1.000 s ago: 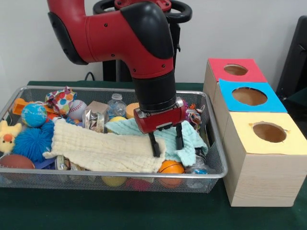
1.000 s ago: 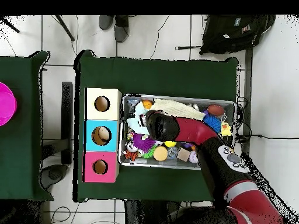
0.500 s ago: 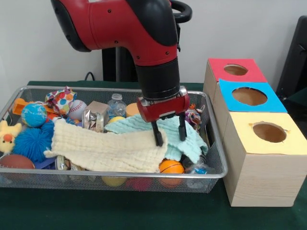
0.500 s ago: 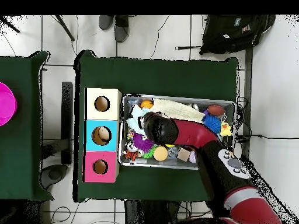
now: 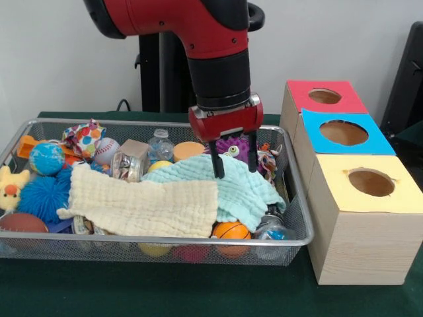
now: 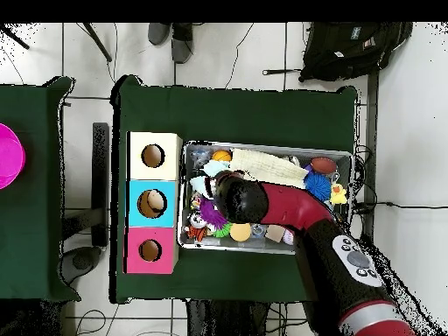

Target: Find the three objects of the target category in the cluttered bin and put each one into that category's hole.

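Your gripper point(image 5: 234, 163) has come up and back from where it was a second ago: then its fingers were pressed down into the cream muslin cloth point(image 5: 142, 206) near the bin's front; now they hang at the top of the mint cloth point(image 5: 234, 188), tips touching or just above its folds. The jaws are spread moderately wide with nothing between them, so the dip into the cloths brought nothing out. The cream cloth has shifted a little and lies flatter, and a purple toy with a googly eye point(image 5: 231, 148) now shows behind the fingers, where the arm covered it before.

For the task, that means no object is in hand and the search goes on. You are not told here which category is wanted, so I cannot say which items are the targets. Candidates lie throughout the wire bin point(image 5: 294, 239): a small basketball point(image 5: 232, 230) at the front under the mint cloth, a baseball point(image 5: 106, 150), a globe ball point(image 5: 46, 158) and a blue spiky ball point(image 5: 41, 196) at the left. The three hole boxes, red point(image 5: 324, 96), blue point(image 5: 344, 133) and yellow point(image 5: 370, 183), stand just beside the bin; from overhead, something rests in the blue box's hole point(image 6: 155, 201).

No brand, label or writing can be read anywhere.
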